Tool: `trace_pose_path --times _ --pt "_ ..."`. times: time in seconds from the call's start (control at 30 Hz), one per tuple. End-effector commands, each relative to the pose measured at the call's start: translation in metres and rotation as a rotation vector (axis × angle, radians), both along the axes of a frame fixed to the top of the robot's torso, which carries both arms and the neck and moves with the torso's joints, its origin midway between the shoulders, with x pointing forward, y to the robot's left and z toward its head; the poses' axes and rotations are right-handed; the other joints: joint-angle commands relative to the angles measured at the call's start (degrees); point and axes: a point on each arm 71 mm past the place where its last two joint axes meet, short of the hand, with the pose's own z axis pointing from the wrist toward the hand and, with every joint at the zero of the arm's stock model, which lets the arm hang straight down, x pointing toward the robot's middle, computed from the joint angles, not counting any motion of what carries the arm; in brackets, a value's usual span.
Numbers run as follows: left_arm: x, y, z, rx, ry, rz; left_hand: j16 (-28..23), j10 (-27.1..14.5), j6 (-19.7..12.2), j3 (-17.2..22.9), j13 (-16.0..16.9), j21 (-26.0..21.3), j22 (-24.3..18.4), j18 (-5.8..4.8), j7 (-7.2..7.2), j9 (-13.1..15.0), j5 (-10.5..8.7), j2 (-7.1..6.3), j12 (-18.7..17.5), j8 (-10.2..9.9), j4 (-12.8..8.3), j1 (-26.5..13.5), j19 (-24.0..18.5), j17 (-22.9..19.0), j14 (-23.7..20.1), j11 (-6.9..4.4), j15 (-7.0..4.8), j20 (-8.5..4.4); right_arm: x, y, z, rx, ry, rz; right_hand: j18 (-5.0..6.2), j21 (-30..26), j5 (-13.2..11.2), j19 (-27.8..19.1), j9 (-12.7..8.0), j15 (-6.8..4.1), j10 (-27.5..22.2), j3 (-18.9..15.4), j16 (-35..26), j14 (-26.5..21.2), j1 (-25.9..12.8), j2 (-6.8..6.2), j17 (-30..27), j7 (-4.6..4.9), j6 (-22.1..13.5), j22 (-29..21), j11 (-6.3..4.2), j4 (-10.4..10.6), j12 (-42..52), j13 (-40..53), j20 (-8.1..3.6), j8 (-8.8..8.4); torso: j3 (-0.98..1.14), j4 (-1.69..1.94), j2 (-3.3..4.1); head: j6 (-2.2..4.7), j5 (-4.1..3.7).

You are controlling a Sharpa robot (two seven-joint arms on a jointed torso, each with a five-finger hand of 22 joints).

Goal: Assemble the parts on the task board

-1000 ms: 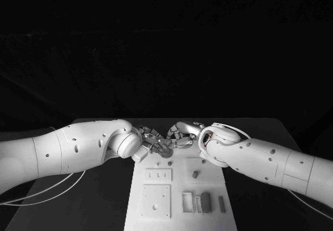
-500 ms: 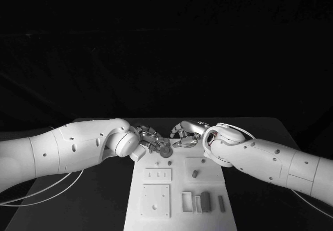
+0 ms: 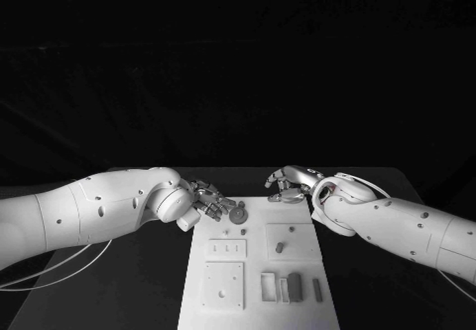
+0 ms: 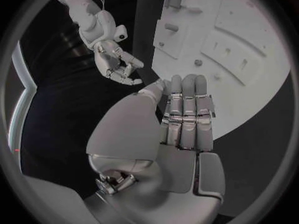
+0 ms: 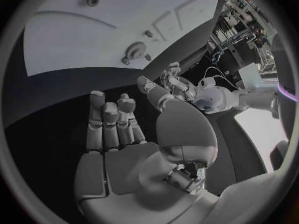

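Both arms hover over the far end of the task board (image 3: 256,289), and neither robot hand carries anything. The left robot hand (image 3: 208,205) sits at the board's far left corner, fingers stretched out flat and side by side, empty. The right robot hand (image 3: 287,185) hangs above the far right corner, fingers loosely curled and apart, palm bare in its wrist view.

Between them, on the board's far end, lies the small gear (image 3: 238,216), a toothed disc, dull metal by the look of it, flat on the white plate and just beside the left fingertips. Whether they touch it, I cannot tell.

My read: the gear is already set down and let go. To do this well, the left robot hand should draw away from the disc without brushing its rim, since a thin flat disc on a smooth plate will likely skate away under a sideways nudge. Keep the right robot hand clear.

Down the board, matte white raised blocks: an oblong one with slots (image 3: 227,249), another carrying a short grey peg (image 3: 280,248) leaning at a tilt, a larger plate with small holes (image 3: 223,285), and at the near right a row of upright grey and white bars (image 3: 289,289). All of it sits on the black desk (image 3: 377,180).
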Motion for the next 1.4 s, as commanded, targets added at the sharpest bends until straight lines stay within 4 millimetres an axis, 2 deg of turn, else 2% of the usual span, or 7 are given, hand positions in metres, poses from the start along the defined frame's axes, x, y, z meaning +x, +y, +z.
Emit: trace_pose_path --times 0.03,0.13,0.23,0.33,0.5,0.73,1.4 --pt "-0.006 0.001 -0.005 0.119 0.063 -0.117 0.31 0.69 3.68 0.81 0.34 0.23 0.36 0.09 -3.03 0.89 -0.35 0.03 0.43 0.03 -1.36 -1.77 0.22 0.41 0.52 -0.08 -0.05 -0.33 0.003 -0.007 0.011 0.082 0.000 -0.022 0.77 -0.22 0.34 -0.16 -0.10 0.21 -0.29 -0.18 -0.17 0.18 0.21 -0.13 -0.10 0.52 0.06 0.06 0.00 0.21 -0.21 -0.13 0.20 0.07 0.04 -0.06 -0.11 -0.30 0.15" --pt "-0.009 0.002 -0.008 0.166 0.100 -0.160 0.85 1.27 4.47 2.81 1.01 0.55 1.16 0.09 -3.36 1.65 -0.01 -0.09 1.32 0.12 -4.10 -5.04 0.98 1.32 1.28 -0.50 -0.42 -0.69 0.007 -0.016 0.020 0.101 -0.006 -0.044 0.77 -0.23 0.45 -0.16 -0.11 0.20 -0.29 -0.18 -0.17 0.18 0.22 -0.10 -0.11 0.52 0.09 0.06 0.00 0.24 -0.21 -0.16 0.21 0.09 0.03 -0.05 -0.09 -0.58 0.29" --pt "-0.011 0.004 -0.009 0.212 0.107 -0.192 0.94 0.91 4.87 8.87 1.96 0.51 2.58 -0.07 -3.50 3.04 0.14 0.33 2.52 -0.41 -12.41 -13.59 1.58 2.56 1.74 -0.67 -0.65 -0.99 0.012 -0.024 0.036 0.139 -0.021 -0.065 0.77 -0.26 0.56 -0.20 -0.12 0.20 -0.33 -0.19 -0.20 0.15 0.21 -0.12 -0.15 0.51 0.11 0.05 -0.01 0.27 -0.24 -0.22 0.24 0.10 0.00 0.02 -0.10 -0.86 0.11" --pt "-0.012 0.004 -0.011 0.236 0.122 -0.207 1.62 1.35 5.58 12.56 2.59 1.04 3.85 -0.05 -3.75 4.21 0.25 0.44 3.59 -0.24 -16.76 -18.95 2.56 2.93 2.54 -0.99 -0.96 -1.26 0.019 -0.036 0.049 0.153 -0.035 -0.092 0.77 -0.30 0.60 -0.23 -0.13 0.20 -0.36 -0.19 -0.24 0.11 0.21 -0.15 -0.18 0.51 0.13 0.04 -0.01 0.28 -0.27 -0.26 0.25 0.11 -0.02 0.03 -0.11 -1.28 0.13" --pt "-0.014 0.003 -0.013 0.295 0.123 -0.254 4.79 1.71 6.12 16.24 3.76 2.35 6.52 0.17 -4.08 6.31 1.45 0.93 5.63 0.20 -20.64 -23.78 3.47 1.58 2.68 -1.51 -1.43 -1.78 0.028 -0.050 0.060 0.156 -0.050 -0.125 0.77 -0.33 0.68 -0.28 -0.13 0.18 -0.39 -0.18 -0.27 0.08 0.27 -0.15 -0.21 0.49 0.22 0.03 -0.03 0.26 -0.30 -0.32 0.27 0.17 -0.14 -0.07 -0.24 -1.93 -0.02" --pt "-0.015 -0.009 -0.013 0.427 0.079 -0.326 9.35 1.89 6.52 17.96 5.89 3.78 9.20 0.26 -4.32 8.17 4.91 1.48 9.21 0.28 -22.95 -26.54 4.71 0.76 2.85 -2.36 -2.18 -2.45 0.034 -0.058 0.060 0.154 -0.047 -0.150 0.77 -0.36 0.78 -0.32 -0.13 0.16 -0.40 -0.15 -0.30 0.04 0.38 -0.14 -0.25 0.45 0.33 0.03 -0.06 0.23 -0.32 -0.39 0.29 0.23 -0.15 -0.25 -0.41 -2.95 0.02" --pt "-0.010 -0.032 -0.019 0.541 0.077 -0.422 12.94 1.40 7.30 18.47 7.62 4.33 10.98 0.32 -4.74 9.88 5.06 1.72 12.17 0.48 -23.12 -28.15 5.38 -0.48 2.46 -2.89 -2.58 -2.84 0.031 -0.048 0.061 0.157 -0.035 -0.123 0.77 -0.40 0.88 -0.36 -0.15 0.14 -0.41 -0.13 -0.32 0.00 0.48 -0.10 -0.29 0.44 0.36 0.02 -0.08 0.19 -0.33 -0.46 0.31 0.25 0.00 -0.35 -0.34 -4.88 0.01"
